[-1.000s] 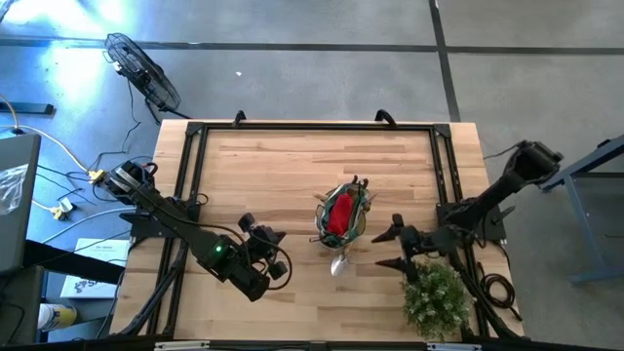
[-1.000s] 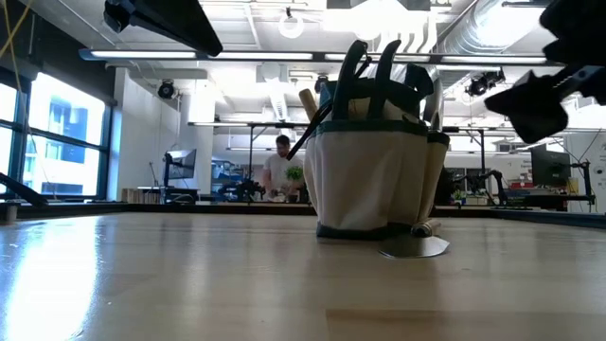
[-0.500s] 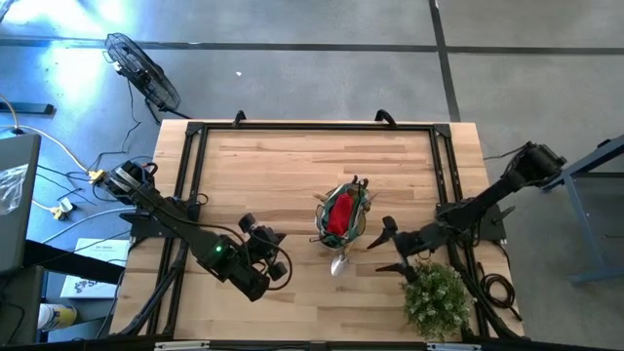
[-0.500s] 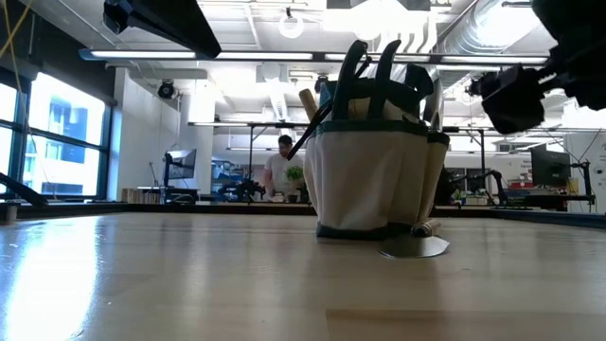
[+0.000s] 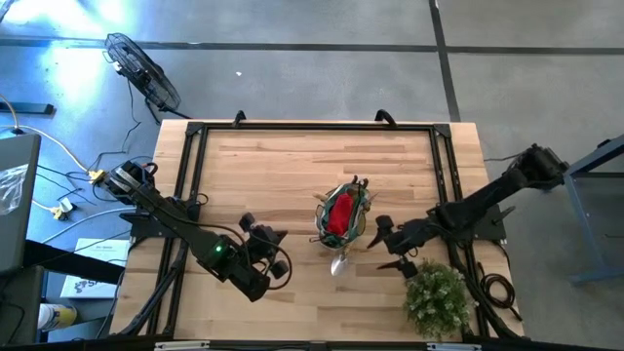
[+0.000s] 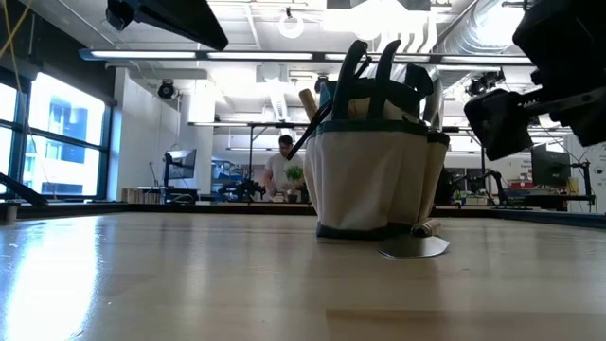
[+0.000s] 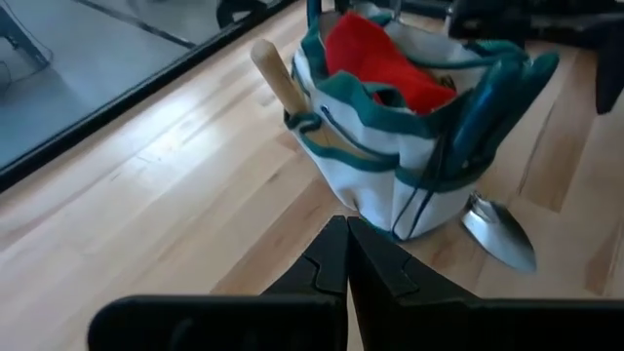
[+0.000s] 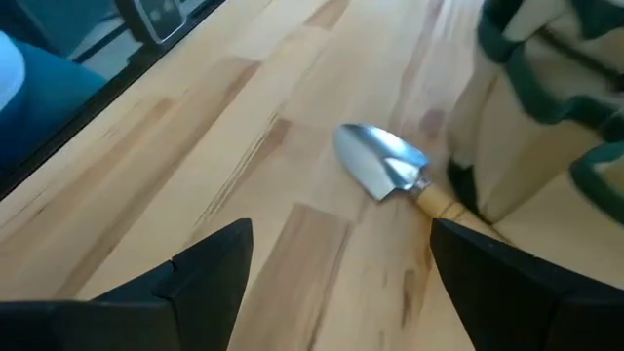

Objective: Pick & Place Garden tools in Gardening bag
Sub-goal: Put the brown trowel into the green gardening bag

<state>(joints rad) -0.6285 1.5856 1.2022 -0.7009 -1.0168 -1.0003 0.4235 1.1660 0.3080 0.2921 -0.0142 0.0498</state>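
Mostly I see only part of the trowel point(image 8: 388, 168): its silver blade lies flat on the table point(image 5: 263, 166), while its pale wooden handle runs in under the bag point(image 5: 341, 216) and is hidden past the first bit. From the low camera just the blade's edge and a stub of handle peek out at the bag's base. The bag stands upright near the table's centre, soft cream fabric with dark green trim and loop handles. A red fabric piece point(image 7: 385, 63) fills its mouth, and a wooden handle point(image 7: 278, 70) pokes out of a side pocket; whatever else sits inside I cannot make out.

My right gripper point(image 5: 387, 245) hangs at about four o'clock of the bag, just beside the trowel, fingers spread wide and holding nothing. In its own wrist camera the two dark fingers point(image 8: 210, 268) frame the blade without touching it. A bushy green plant point(image 5: 436, 298) sits close in front of that arm, at the table's near right corner.

My left gripper point(image 5: 278, 252) waits at about eight o'clock of the bag, well apart from it, fingers pressed together and empty. A distant person point(image 6: 281, 170) shows beyond the table, partly blocked by the bag.
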